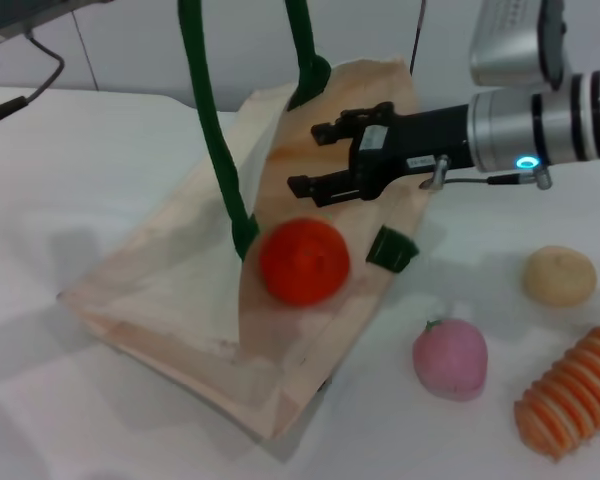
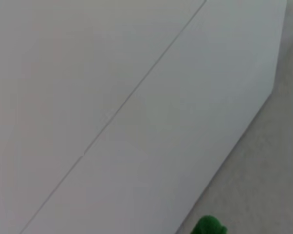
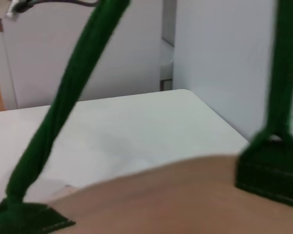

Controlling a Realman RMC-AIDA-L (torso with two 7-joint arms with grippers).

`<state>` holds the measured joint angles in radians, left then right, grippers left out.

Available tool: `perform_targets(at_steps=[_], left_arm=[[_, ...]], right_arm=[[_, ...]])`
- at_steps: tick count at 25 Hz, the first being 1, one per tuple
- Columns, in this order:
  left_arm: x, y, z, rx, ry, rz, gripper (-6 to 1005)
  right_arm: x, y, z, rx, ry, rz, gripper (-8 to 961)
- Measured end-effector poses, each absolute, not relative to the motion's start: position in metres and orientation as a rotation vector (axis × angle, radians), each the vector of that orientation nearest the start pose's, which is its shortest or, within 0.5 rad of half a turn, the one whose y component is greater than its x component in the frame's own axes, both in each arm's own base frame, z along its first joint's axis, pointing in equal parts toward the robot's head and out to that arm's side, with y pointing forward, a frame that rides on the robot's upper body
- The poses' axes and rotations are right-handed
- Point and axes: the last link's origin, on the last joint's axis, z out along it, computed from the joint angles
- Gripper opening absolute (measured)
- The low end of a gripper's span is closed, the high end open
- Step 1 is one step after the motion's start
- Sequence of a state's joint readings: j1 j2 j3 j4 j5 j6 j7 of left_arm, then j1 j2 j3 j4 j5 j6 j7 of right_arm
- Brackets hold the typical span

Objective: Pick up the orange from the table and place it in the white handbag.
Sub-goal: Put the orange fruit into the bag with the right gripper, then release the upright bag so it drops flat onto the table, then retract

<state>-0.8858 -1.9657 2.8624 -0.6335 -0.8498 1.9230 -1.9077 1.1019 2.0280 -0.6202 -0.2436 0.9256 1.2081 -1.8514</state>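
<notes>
I see white counter [image 1: 100, 180], pale wall panels behind | orange [image 1: 303, 260] on handbag [image 1: 180, 290] | right claw [image 1: 310, 158] above, fingers apart, empty | left claw: unseen

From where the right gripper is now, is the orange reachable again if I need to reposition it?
Probably yes. The right gripper hangs open just above and behind the orange, which sits exposed at the white handbag opening; only the green handle stands nearby.

No readable text, small white label on the right gripper [image 1: 325, 158] illegible
</notes>
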Motion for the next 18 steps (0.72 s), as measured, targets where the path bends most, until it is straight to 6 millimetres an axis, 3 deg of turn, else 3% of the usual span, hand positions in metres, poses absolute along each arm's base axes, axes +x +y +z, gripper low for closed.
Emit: perform_targets(at_steps=[7,18], left_arm=[[-0.206,0.386,0.121,-2.309,-1.076,-1.520,257],[-0.221,0.389,0.121,-2.238,-1.153,-1.530,263]], right_arm=[[0.151,0.435,-0.034,-2.827,0.330,0.403,890],[0.198,0.436,0.014,-2.638,0.471,0.367,889]])
